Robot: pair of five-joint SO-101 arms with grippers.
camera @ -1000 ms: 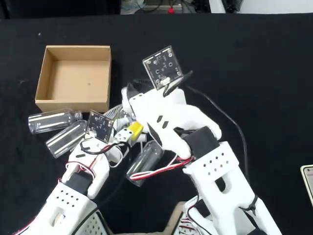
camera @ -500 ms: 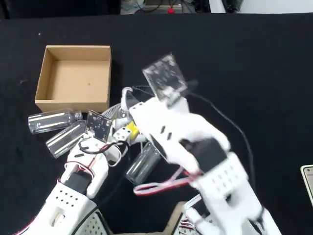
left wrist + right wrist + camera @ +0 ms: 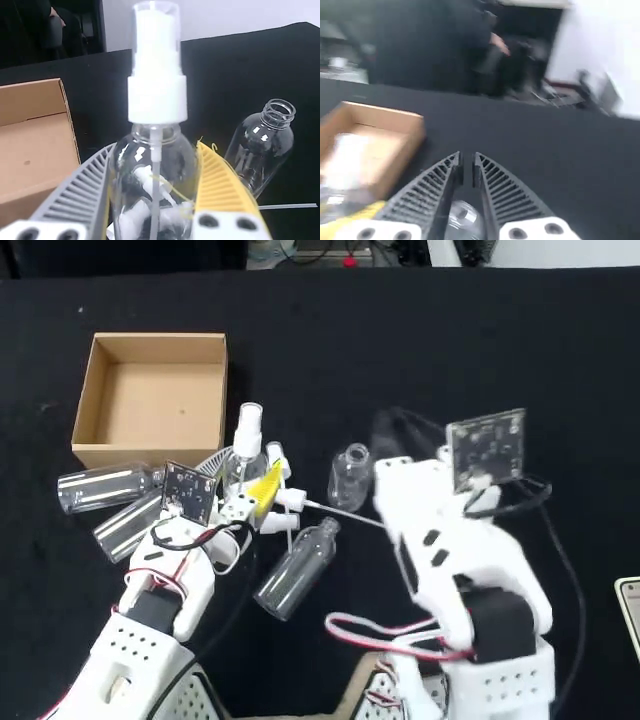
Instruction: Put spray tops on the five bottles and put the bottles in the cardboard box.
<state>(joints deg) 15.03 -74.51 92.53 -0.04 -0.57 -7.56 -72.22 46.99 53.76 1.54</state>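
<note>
Left wrist view, left end effector point(image 3: 156, 148) pinching upright bottle point(image 3: 157, 167), spray top point(image 3: 156, 90) up, right end effector point(image 3: 468, 160) pressed together

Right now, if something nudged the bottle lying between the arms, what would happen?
Probably roll: the bottle lies on its round side on the flat table. It looks clear and empty, so likely light, easily shoved.
</note>
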